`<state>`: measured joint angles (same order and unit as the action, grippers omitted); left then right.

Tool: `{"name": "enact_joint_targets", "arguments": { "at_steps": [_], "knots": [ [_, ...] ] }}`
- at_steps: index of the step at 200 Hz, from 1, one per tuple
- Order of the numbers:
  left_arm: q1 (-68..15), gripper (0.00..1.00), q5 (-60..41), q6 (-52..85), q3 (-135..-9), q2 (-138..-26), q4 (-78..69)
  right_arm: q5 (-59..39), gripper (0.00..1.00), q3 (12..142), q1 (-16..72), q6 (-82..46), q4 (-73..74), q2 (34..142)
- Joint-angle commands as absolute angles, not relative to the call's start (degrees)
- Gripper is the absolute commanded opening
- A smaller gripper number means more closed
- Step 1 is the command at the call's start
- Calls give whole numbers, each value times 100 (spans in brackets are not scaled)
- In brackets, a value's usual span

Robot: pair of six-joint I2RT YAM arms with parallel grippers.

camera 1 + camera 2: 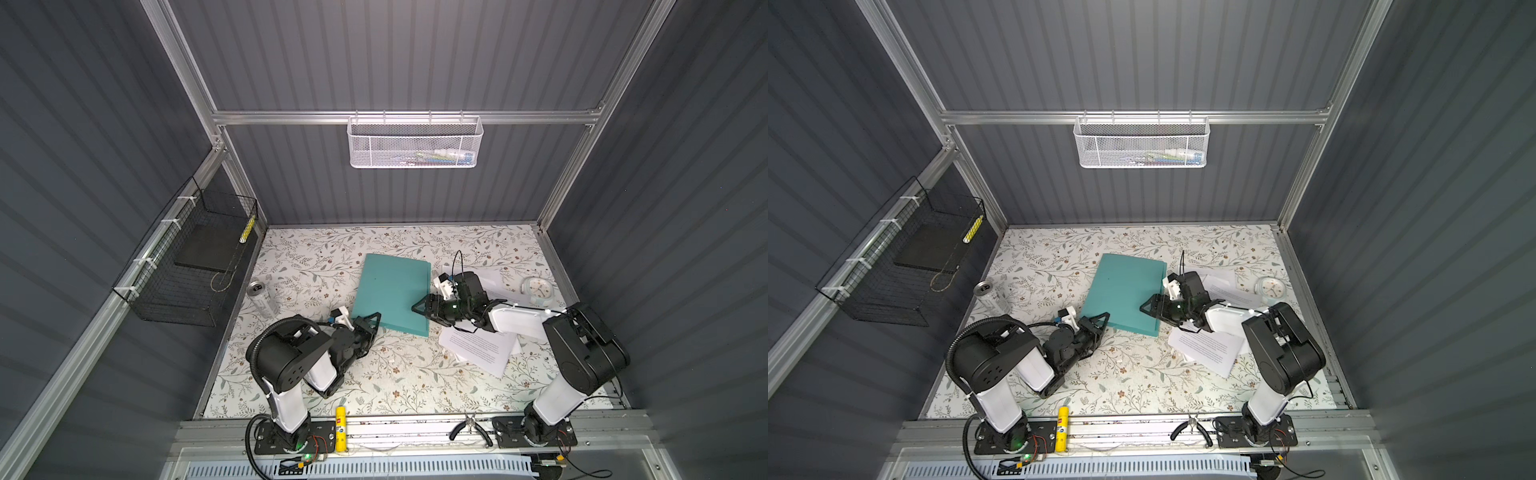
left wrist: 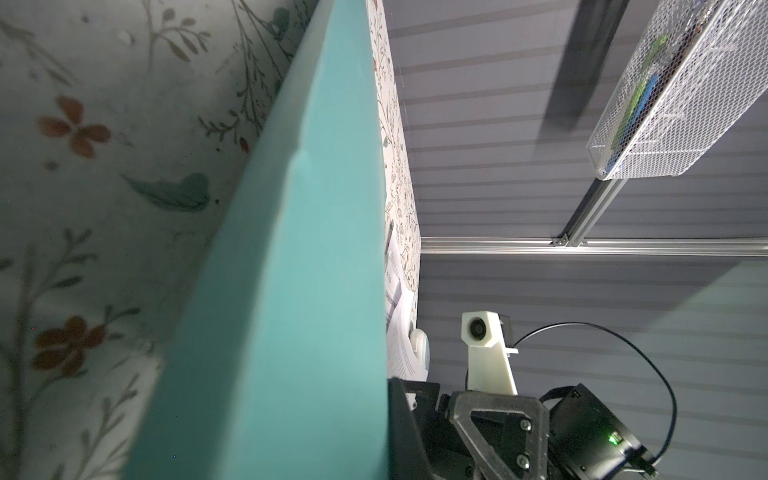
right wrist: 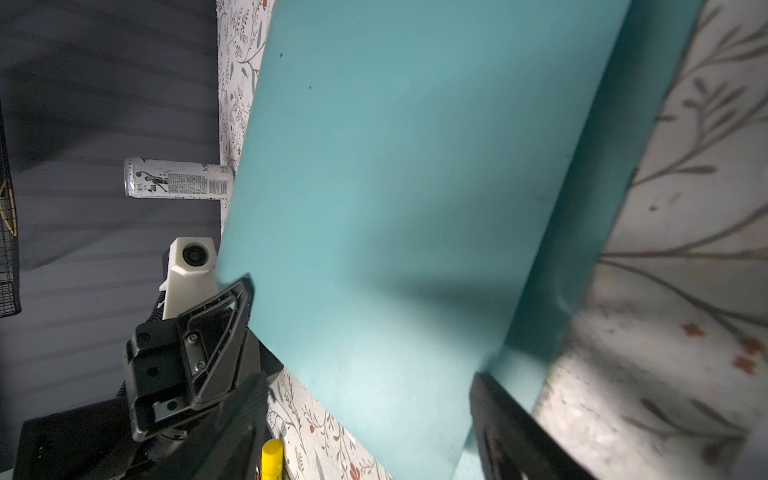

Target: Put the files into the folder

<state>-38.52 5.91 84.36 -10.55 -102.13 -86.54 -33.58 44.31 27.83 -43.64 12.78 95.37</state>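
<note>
The folder [image 1: 392, 291] lay near the middle of the worktop [image 1: 415, 382]. The left gripper [image 1: 371, 321], pressed together, pinched its near left corner. The right gripper [image 1: 420, 309], spread, straddled its right edge. The files [image 1: 478, 347] lay beside it, towards the worktop's right edge.

Floral tabletop [image 1: 316, 266]: a drink can [image 1: 259, 297] stands at nine o'clock, a white clock [image 1: 537, 288] at three. Yellow glue stick [image 1: 340, 428] at seven, pliers [image 1: 469, 428] at five. White mesh basket [image 1: 413, 143] at twelve, black wire basket [image 1: 166, 299] at ten.
</note>
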Motion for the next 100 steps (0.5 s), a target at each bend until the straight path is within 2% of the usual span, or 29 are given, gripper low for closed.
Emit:
{"name": "enact_joint_targets", "arguments": {
  "at_steps": [1, 41, 100],
  "knots": [
    [-3850, 0, 520, 8459, -1109, -10072, -8763, -3330, 78, 4223, 2697, -4477, 1309, 9263],
    [-3850, 0, 486, 8480, -1112, -10051, -8754, -3466, 74, 4124, 2672, -4645, 1584, 9341],
    [-3859, 0, 430, 8460, -1069, -10028, -8756, -4111, 57, 4062, 2640, -5489, 3188, 10130]
  ]
}}
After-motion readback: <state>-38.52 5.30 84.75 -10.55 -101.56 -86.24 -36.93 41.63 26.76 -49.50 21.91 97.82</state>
